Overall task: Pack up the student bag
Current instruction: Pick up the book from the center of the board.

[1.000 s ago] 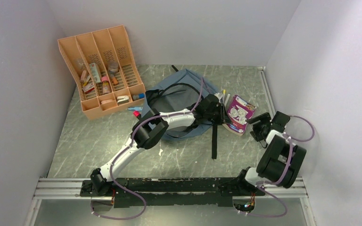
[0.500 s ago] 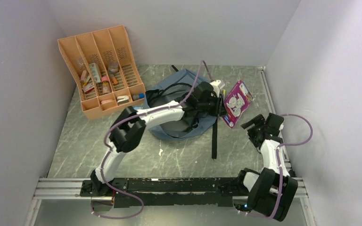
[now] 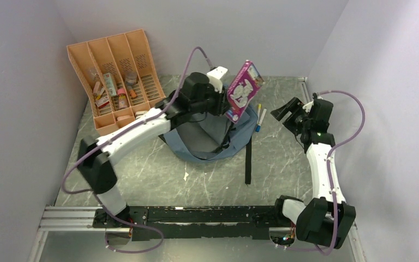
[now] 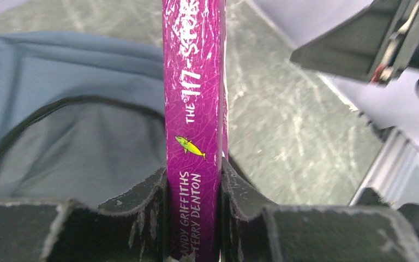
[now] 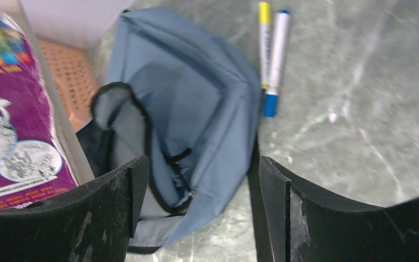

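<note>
Pinching a purple book [image 3: 244, 90], the left claw [image 4: 194, 176] hovers; right claw [image 5: 199, 169] spread wide.

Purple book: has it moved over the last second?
Yes. The purple book, held by the left gripper, has risen off the table right of the backpack and swung left, toward the orange file organizer, now above the backpack.

student bag [image 3: 210, 136] mouth open, purple book [image 3: 244, 90] above it, markers [image 3: 259, 117] beside

The book [image 3: 244, 90] hangs above the student bag [image 3: 213, 139]; two markers [image 5: 276, 60] lie right of it (rack [image 3: 117, 76] behind-left).
</note>
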